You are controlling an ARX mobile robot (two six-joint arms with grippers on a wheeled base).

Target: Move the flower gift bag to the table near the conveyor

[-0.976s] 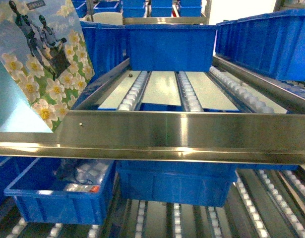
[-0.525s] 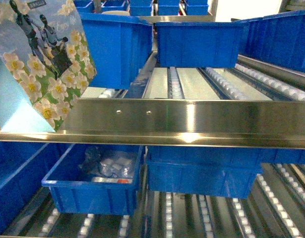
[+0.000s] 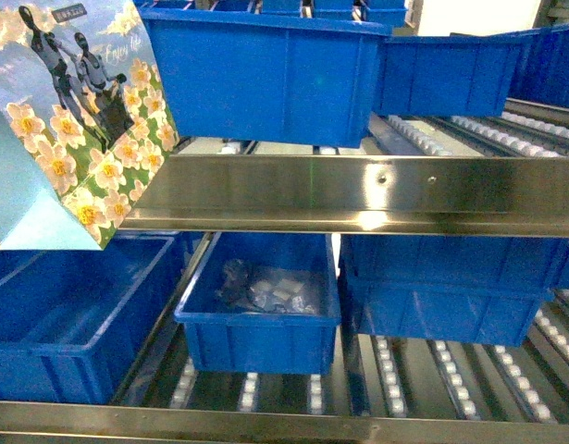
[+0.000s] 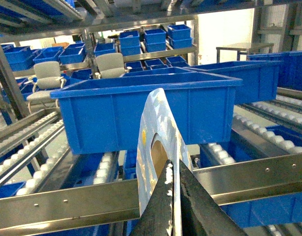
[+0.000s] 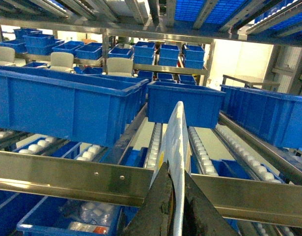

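Note:
The flower gift bag (image 3: 80, 120), printed with white daisies and two dark figures and with a pale blue side, hangs tilted at the upper left of the head view, in front of the conveyor (image 3: 358, 194). Neither gripper shows in that view. The left wrist view has my left gripper (image 4: 174, 162) shut on the bag's curled glossy top edge (image 4: 158, 123). My right gripper (image 5: 175, 168) is shut on a thin white bag edge (image 5: 178, 132) with a yellow patch. The table is out of view.
The conveyor's steel rail (image 5: 67, 174) crosses every view, with white roller tracks (image 3: 386, 361) behind and below. A large blue bin (image 3: 265, 79) sits on the upper level. On the lower level are a small bin of wrapped packets (image 3: 258, 310) and more blue bins (image 3: 71, 319).
In the head view the rack and its bins have slid to the right and upward, showing more of the lower level. The bag keeps its place at the upper left.

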